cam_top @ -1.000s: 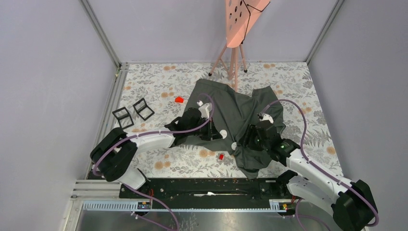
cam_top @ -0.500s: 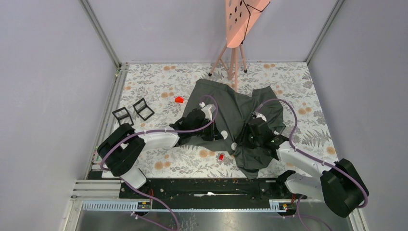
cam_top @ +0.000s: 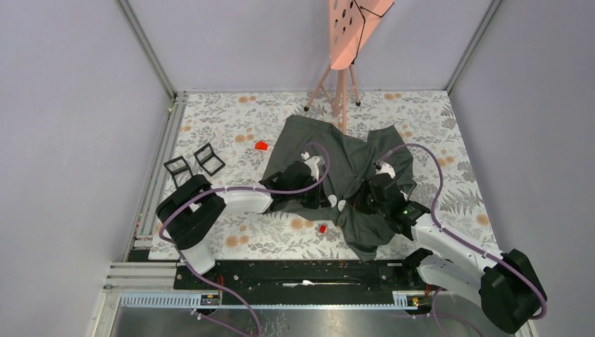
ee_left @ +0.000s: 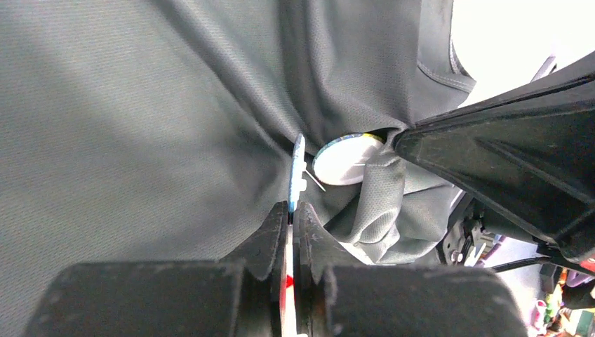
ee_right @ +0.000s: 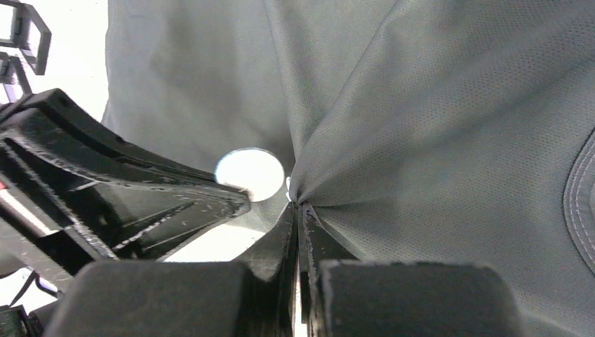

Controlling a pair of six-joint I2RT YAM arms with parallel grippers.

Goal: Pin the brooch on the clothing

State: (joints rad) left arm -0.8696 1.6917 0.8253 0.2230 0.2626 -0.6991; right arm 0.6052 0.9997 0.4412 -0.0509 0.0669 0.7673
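My left claw (ee_left: 291, 209) pinches the brooch (ee_left: 298, 165) edge-on, my right claw (ee_right: 298, 208) pinches a T-shirt (ee_right: 435, 105) fold — if that soft fold slips free, the pin (ee_left: 315, 181) just ahead could miss.

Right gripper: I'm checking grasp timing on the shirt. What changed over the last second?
The right gripper closed, pinching a fold of the T-shirt. The left gripper moved rightward toward it, staying shut on the brooch. The T-shirt's spread stayed much the same.
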